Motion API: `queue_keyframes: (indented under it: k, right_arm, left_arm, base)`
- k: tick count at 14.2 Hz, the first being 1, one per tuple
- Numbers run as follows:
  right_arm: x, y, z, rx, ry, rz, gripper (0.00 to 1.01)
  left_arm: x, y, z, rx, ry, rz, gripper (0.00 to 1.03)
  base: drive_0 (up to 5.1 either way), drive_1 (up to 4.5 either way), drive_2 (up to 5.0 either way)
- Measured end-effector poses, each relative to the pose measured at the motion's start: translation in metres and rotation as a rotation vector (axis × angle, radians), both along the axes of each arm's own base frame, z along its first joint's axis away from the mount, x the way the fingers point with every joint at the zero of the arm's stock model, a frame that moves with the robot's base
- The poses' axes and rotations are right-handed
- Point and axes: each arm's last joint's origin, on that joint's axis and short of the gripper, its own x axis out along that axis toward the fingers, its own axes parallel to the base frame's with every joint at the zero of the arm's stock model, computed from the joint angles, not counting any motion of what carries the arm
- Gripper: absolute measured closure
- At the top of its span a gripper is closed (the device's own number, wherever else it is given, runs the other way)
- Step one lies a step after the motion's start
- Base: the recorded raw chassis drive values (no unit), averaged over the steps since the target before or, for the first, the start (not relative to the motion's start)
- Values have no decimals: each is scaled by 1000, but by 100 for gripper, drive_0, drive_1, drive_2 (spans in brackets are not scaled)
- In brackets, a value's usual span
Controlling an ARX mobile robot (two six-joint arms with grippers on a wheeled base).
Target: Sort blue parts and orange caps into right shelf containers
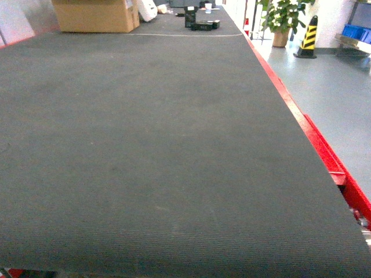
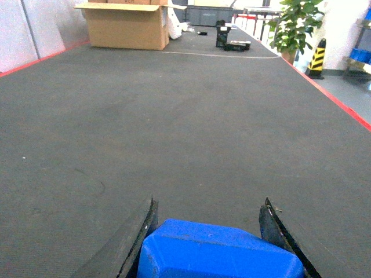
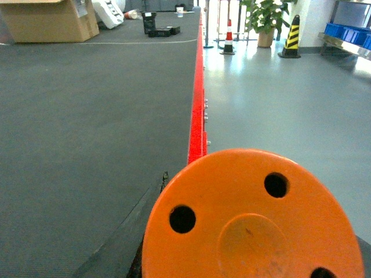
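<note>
Head view: a long dark ribbed mat (image 1: 162, 162) covers the work surface, edged on the right by a red frame (image 1: 324, 153). Neither arm appears in this view. At the far end stand a cardboard box (image 1: 95, 15), some small black items (image 1: 200, 22), a potted plant (image 1: 282, 20) and a yellow-and-black cone (image 1: 308, 36). Blue crates (image 1: 356, 33), the right shelf containers, sit on a shelf at the far right, well apart from the mat.

Left wrist view: the left gripper (image 2: 208, 243) has its two dark fingers (image 2: 136, 237) set on either side of a blue part (image 2: 217, 252); the block fills the gap between them and touches both, so it is pinched. The block sits at the near edge of the frame, above the mat.

Right wrist view: the right gripper (image 3: 249, 249) is almost wholly hidden behind an orange cap (image 3: 252, 217), whose flat top with small holes faces the camera. One dark finger (image 3: 124, 240) shows at the cap's left, touching it. The cap appears held; the far finger is hidden. The cap hangs over the red frame at the mat's right edge, with grey floor (image 3: 290, 98) to its right.
</note>
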Motion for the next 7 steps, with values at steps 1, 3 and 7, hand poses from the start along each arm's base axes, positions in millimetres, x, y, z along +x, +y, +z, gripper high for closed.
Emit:
queue_keyframes:
  k: [1, 3, 7]
  right_arm:
    - [0, 0, 0, 0, 0, 0, 58]
    - [0, 0, 0, 0, 2, -1, 58]
    - [0, 0, 0, 0, 2, 0, 58]
  left_arm:
    - [0, 0, 0, 0, 2, 0, 57]
    - [0, 0, 0, 0, -2, -2, 57]
    - [0, 0, 0, 0, 3, -2, 57]
  base:
    - [508, -238, -238]
    - [507, -238, -238]
    - [504, -241, -241]
